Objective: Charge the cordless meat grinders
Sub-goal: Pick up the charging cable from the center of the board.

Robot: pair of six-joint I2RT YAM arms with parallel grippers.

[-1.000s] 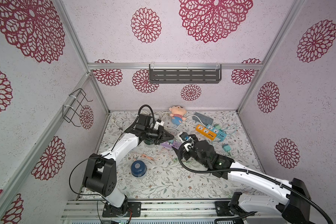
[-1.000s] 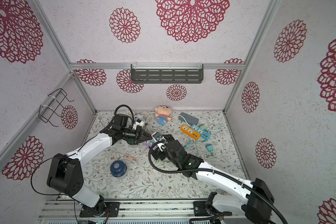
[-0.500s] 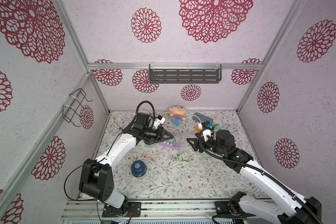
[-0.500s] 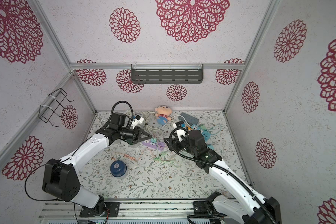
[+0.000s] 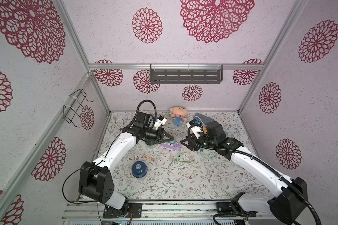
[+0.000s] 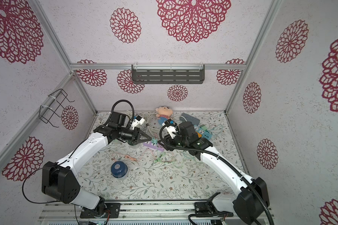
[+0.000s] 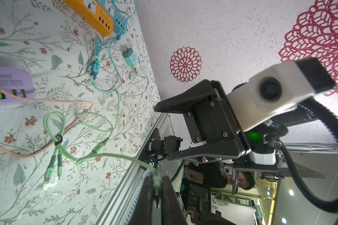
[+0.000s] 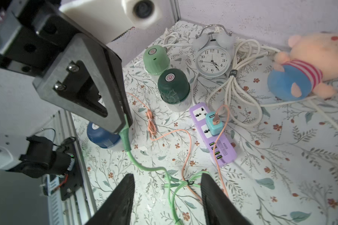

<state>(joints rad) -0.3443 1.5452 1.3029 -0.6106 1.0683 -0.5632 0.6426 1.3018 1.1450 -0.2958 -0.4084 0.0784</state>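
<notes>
Now the right pincer [image 8: 167, 180], open, empty and narrowing, is back facing the left pincer [image 7: 156, 181], which clamps the green cable [image 8: 137, 161]: a handover seems due. Pale grinder [image 8: 156, 59] and dark grinder [image 8: 173, 85] stand left, navy grinder [image 5: 139, 169] nearer.

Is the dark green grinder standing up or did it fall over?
Standing up. The dark green grinder has its pink and white button on top and its clear base down on the flowery table.

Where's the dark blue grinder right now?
In both top views the dark blue grinder stands by itself on the flowery table, on the robot's left, nearer the front than the pink cable.
</notes>
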